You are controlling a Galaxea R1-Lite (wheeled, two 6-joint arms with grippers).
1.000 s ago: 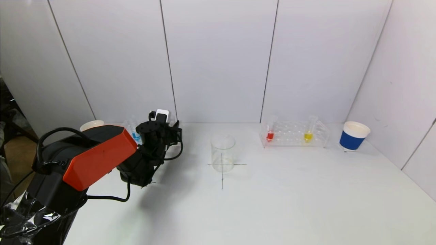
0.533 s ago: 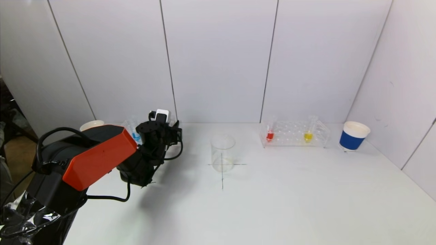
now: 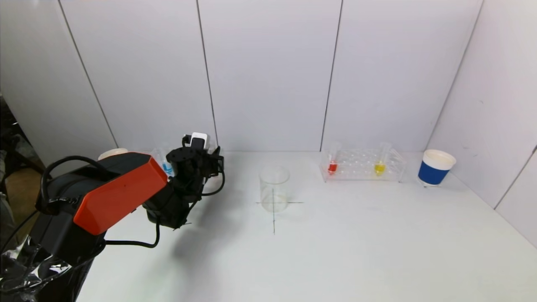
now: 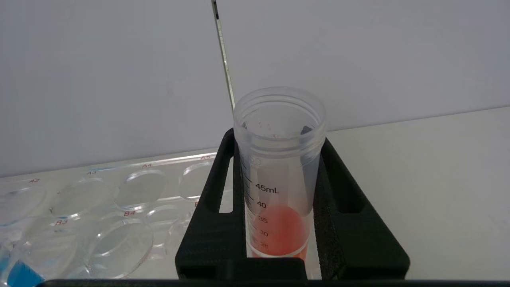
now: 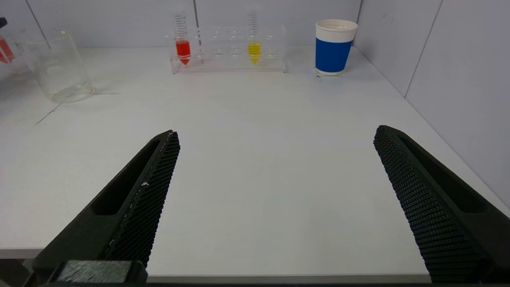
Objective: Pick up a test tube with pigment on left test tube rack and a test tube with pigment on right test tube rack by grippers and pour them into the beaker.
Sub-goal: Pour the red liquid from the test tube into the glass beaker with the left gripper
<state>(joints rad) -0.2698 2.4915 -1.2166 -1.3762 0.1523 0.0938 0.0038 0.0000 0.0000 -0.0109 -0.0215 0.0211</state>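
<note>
My left gripper (image 4: 277, 137) is shut on a clear test tube (image 4: 279, 175) holding orange-red pigment, at the right end of the left test tube rack (image 4: 99, 199). The tube stands upright; its bottom is hidden. In the head view that gripper (image 3: 201, 161) is at the back left, beside a tube of blue pigment (image 3: 167, 167). The glass beaker (image 3: 274, 188) stands on a cross mark mid-table. The right test tube rack (image 3: 363, 165) holds a red tube (image 3: 332, 166) and a yellow tube (image 3: 380, 167). My right gripper (image 5: 277, 133) is open and holds nothing, well above the table's front edge.
A blue paper cup (image 3: 435, 167) stands right of the right rack, near the side wall. The rim of a white cup (image 3: 112, 154) shows behind my left arm. White wall panels close the back and the right side.
My left arm has risen slightly at the left rack, still shut on the tube. Nothing else has moved.
</note>
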